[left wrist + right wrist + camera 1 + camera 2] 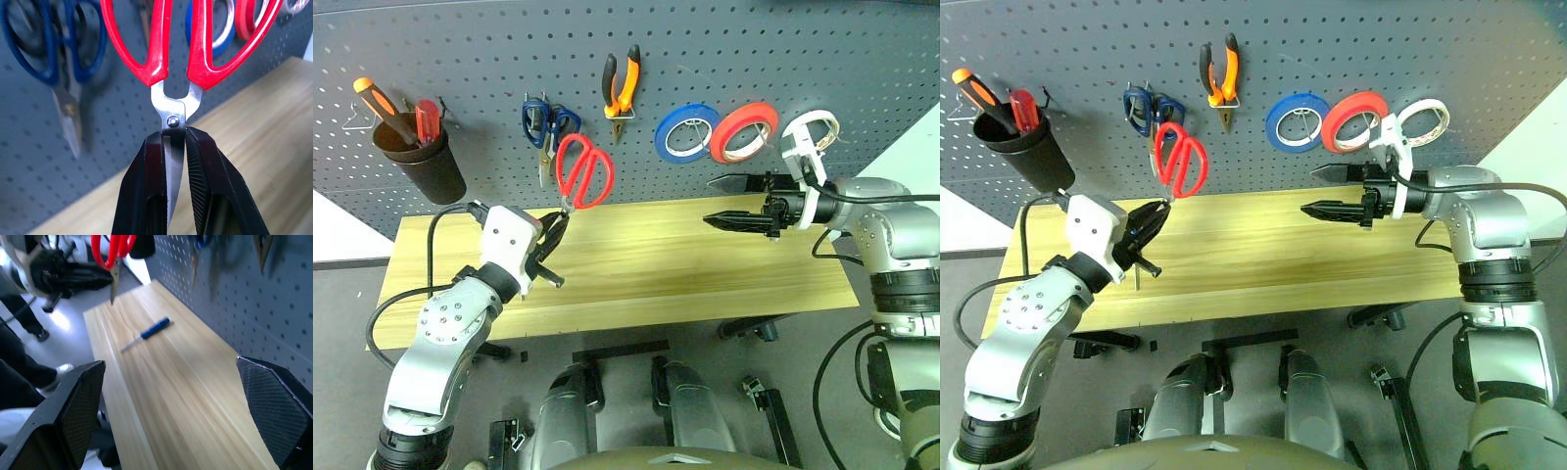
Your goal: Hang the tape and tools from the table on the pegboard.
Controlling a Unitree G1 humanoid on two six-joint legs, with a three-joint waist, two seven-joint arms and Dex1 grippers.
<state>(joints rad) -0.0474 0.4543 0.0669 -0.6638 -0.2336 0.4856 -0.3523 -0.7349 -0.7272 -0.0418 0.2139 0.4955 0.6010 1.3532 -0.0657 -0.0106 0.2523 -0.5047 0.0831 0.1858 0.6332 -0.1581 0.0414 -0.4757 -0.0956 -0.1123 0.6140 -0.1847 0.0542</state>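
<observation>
- The left gripper (551, 238) has its jaws clenched on the blades of the red-handled scissors (583, 170), just below the pivot screw; the handles stand up above the jaws, in front of the pegboard (705, 59).
- The right gripper (736, 202) hangs over the worktop (705, 264) with its jaws released and wide apart, grasping nothing.
- The red handle loops are close beside the blue-handled scissors (546, 122) already hanging on the board; I cannot tell whether they touch it or any hook.
- Risk, as I judge it: the grip is on smooth, narrow metal, so the scissors could pivot or slip in the jaws as a loop is pushed onto a hook, and drop to the worktop.
- Risk: the red loops could snag the blue-handled scissors and knock them off their hook.
- The small blue-handled screwdriver (146, 333) lies flat on the worktop, well apart from both sets of jaws, still to be hung.
- The pliers (621, 88) and the cream-white tape (811, 132) are on the board, the tape beside the red-orange roll (744, 131) and blue roll (686, 131), just behind the right gripper's wrist.
</observation>
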